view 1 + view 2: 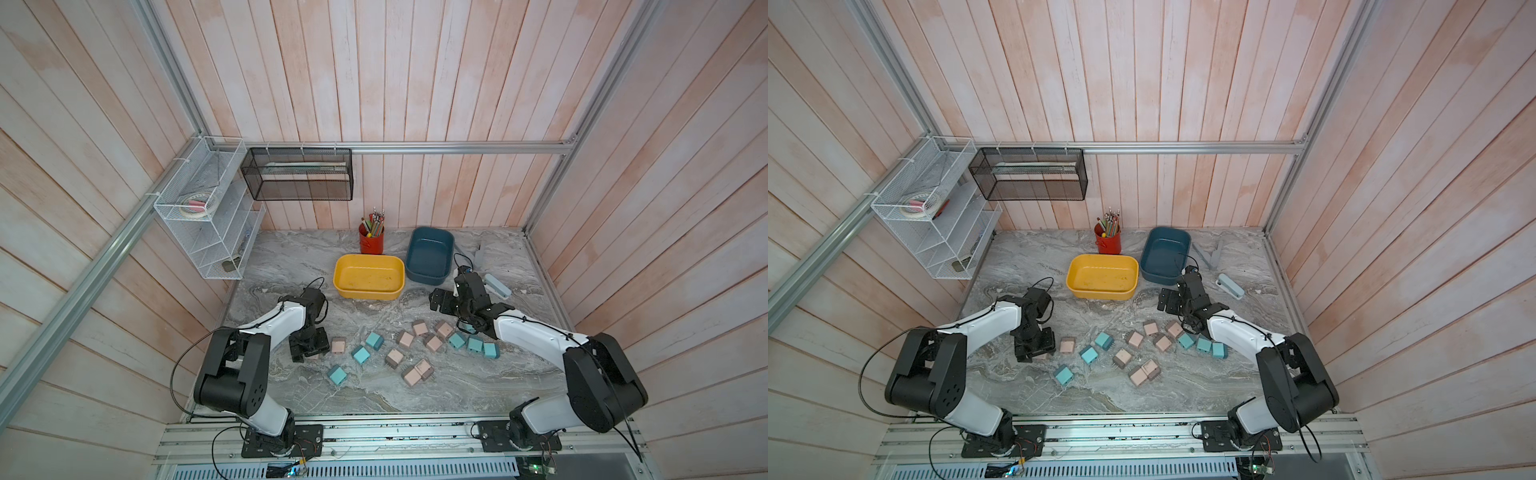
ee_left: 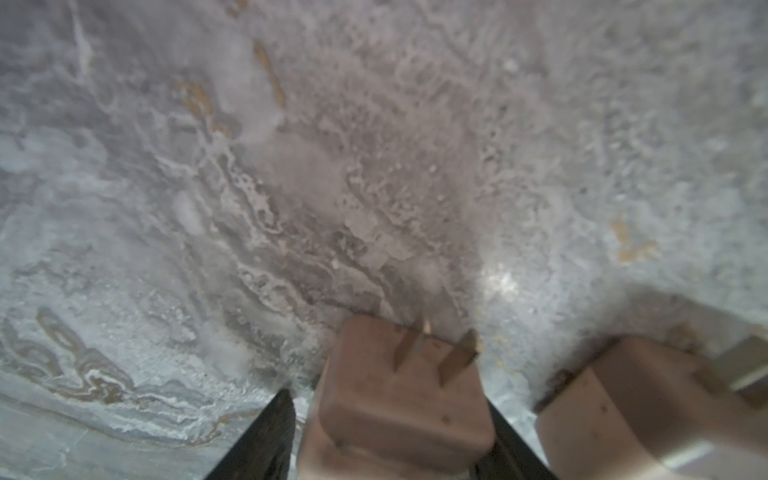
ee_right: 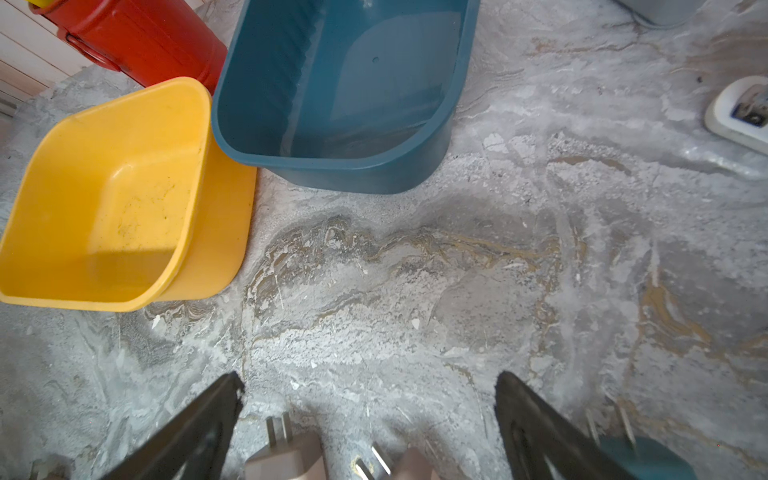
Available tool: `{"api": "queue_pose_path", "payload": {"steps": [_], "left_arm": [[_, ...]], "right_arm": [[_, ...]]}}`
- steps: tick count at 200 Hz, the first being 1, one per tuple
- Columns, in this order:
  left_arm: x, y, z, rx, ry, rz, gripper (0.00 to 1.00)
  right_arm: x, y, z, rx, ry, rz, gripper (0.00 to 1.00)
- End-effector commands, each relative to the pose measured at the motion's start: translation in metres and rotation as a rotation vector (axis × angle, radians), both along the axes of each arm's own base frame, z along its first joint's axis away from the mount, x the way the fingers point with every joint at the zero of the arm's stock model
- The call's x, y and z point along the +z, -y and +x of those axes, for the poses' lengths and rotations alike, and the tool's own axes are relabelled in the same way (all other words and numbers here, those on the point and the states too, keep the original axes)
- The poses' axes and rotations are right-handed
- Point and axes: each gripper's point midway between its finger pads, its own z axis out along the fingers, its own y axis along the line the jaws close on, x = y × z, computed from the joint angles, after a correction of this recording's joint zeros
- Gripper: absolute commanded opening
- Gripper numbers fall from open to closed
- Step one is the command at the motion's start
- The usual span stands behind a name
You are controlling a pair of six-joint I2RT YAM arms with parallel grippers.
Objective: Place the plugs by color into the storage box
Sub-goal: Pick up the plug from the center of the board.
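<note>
The table [image 1: 415,390], grey marble, fills the centre and lower part of both top views. The yellow box [image 1: 368,276] sits at mid-frame, and the blue box [image 1: 428,253] is just beside it, up and to the right. A red cup [image 1: 371,243] of pencils stands directly above the yellow box in the frame.

The right gripper [image 3: 369,376] hangs over the right end of the scattered plugs. Its fingers [image 3: 199,428] are spread wide and hold nothing.

The left gripper [image 2: 390,399] is low, at left of centre. Its fingers [image 2: 266,436] are drawn partway in on either side of one pink plug [image 2: 399,415], prongs pointing up toward the camera. A sliver of table shows between the plug and the finger at the picture's left. Contact on the other side cannot be confirmed, so no firm grip is established.

The pink plugs [image 1: 419,328] and teal plugs [image 1: 374,340] lie loose on the table in a band across the lower middle, below both boxes.

In both top views the left gripper's body covers the straddled plug almost wholly. The left wrist view shows it, with a second pink plug [image 2: 623,407] just beside it at lower right. The right wrist view shows pink plugs at the bottom edge between the fingers, and one teal plug [image 3: 648,457] outside them at lower right.
</note>
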Motion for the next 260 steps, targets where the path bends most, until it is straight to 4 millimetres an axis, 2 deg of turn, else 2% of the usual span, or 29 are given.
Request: {"api": "queue_pose_path", "payload": {"steps": [1,51,86,144,170,199,226,256,260], "left_arm": [[-0.010,0.003,0.017,0.008,0.036,-0.007,0.66],[0.002,0.027,0.039,0.106,0.102,-0.129,0.67],[0.011,0.042,0.046,0.141,0.111,-0.219,0.68],[0.027,0.006,0.043,-0.088,0.087,-0.008,0.72],[0.023,0.013,0.054,-0.170,0.104,-0.013,0.73],[0.010,0.013,0.049,-0.171,0.036,-0.005,0.73],[0.004,0.019,0.046,-0.114,0.045,-0.042,0.73],[-0.010,0.023,0.042,-0.069,0.035,-0.055,0.65],[-0.011,0.023,0.042,-0.064,0.032,-0.056,0.61]], "right_arm": [[-0.002,-0.004,-0.004,0.029,-0.004,-0.004,0.98],[-0.001,-0.007,-0.002,0.038,-0.001,-0.004,0.98],[-0.003,-0.009,-0.003,0.041,-0.008,0.003,0.98],[-0.006,-0.012,-0.004,0.047,-0.012,0.008,0.98],[-0.008,-0.016,-0.004,0.058,-0.018,0.011,0.98],[-0.006,-0.017,-0.004,0.066,-0.014,0.003,0.98],[-0.006,-0.017,-0.005,0.067,-0.013,0.000,0.98],[-0.006,-0.016,-0.007,0.066,-0.014,0.000,0.98],[-0.006,-0.015,-0.007,0.065,-0.014,0.000,0.98]]}}
